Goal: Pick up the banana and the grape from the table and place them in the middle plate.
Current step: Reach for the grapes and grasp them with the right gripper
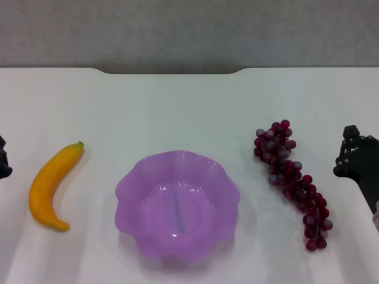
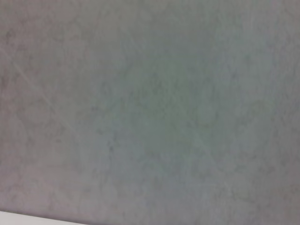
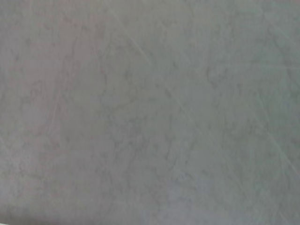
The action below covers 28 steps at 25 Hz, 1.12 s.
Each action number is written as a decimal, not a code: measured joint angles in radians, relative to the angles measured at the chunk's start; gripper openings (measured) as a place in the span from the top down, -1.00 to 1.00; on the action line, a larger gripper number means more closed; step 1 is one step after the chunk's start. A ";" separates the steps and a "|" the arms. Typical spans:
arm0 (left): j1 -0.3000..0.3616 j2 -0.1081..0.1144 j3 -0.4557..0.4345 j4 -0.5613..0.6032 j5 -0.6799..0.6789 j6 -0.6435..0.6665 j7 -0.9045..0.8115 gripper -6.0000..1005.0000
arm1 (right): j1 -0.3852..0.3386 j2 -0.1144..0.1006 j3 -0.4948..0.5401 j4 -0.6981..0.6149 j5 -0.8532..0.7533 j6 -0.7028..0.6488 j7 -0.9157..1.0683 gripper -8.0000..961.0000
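In the head view, the yellow-orange banana [image 1: 52,185] lies on the white table [image 1: 177,106] at the left, its green tip pointing away. The translucent purple middle plate [image 1: 176,204] with a scalloped rim sits at the centre front, with nothing in it. The grape [image 1: 293,177], a long dark red bunch, lies to the right of the plate. My right gripper [image 1: 357,160] is at the right edge, a little to the right of the grape and apart from it. My left gripper [image 1: 3,158] barely shows at the left edge, beside the banana. Both wrist views show only a plain grey surface.
The table's far edge has a shallow notch [image 1: 172,71] in front of a grey wall.
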 joint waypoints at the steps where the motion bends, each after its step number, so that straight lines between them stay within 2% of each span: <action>1: 0.000 0.000 0.000 0.000 0.000 0.000 0.000 0.91 | 0.000 0.000 0.000 0.000 -0.001 0.000 0.000 0.95; 16: 0.003 0.001 0.000 -0.002 -0.001 0.001 0.012 0.90 | 0.007 -0.002 0.000 0.012 -0.002 0.000 0.000 0.94; 20: 0.003 0.002 -0.003 -0.002 -0.006 -0.005 0.012 0.78 | 0.012 -0.001 0.013 0.014 0.003 0.000 0.003 0.93; 26: 0.012 0.001 -0.001 -0.004 -0.007 0.020 0.032 0.60 | 0.022 -0.004 0.050 0.020 0.011 0.019 0.127 0.63; 27: 0.012 0.001 -0.001 -0.005 -0.007 0.019 0.032 0.57 | 0.029 -0.005 0.057 0.025 0.011 0.034 0.157 0.52; 28: 0.012 0.002 0.000 -0.005 -0.007 0.018 0.032 0.40 | 0.034 -0.006 0.065 0.029 0.010 0.058 0.186 0.42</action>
